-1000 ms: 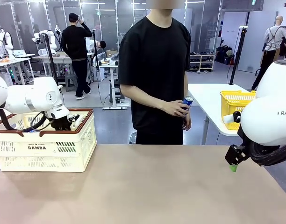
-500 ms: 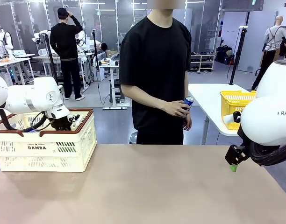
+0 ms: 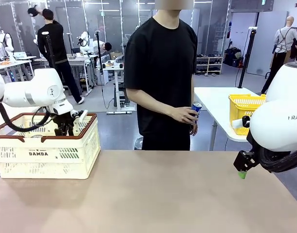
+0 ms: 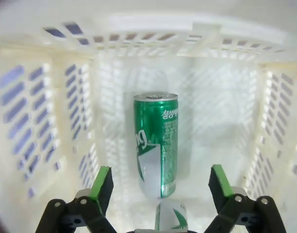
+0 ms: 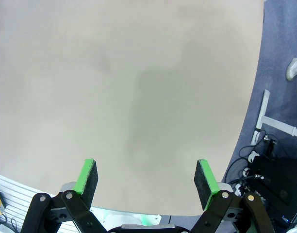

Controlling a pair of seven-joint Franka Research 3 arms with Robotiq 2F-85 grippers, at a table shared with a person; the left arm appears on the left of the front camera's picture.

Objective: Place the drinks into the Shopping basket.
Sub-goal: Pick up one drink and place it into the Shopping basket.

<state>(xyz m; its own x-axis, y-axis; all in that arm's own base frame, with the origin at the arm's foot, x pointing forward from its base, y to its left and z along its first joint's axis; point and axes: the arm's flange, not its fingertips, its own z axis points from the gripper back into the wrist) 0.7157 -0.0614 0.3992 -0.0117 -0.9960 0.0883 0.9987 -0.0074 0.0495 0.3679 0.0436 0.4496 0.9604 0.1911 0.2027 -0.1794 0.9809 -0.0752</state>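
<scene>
"Right, where are the drinks?"

"I see one green can [image 4: 157,145] inside the Shopping basket [image 3: 46,154], and a second green can [image 4: 171,218] nearer my left wrist camera. The blue can [image 3: 195,107] is in the person's hand [image 3: 181,114]."

"Claws?"

"My left gripper [image 4: 160,180] hangs released over the basket. My right gripper [image 5: 147,177] is spread above the bare table [image 3: 163,194], holding nothing."

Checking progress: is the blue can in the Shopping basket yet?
Out: the blue can is in the person's hand, away from the Shopping basket.
</scene>
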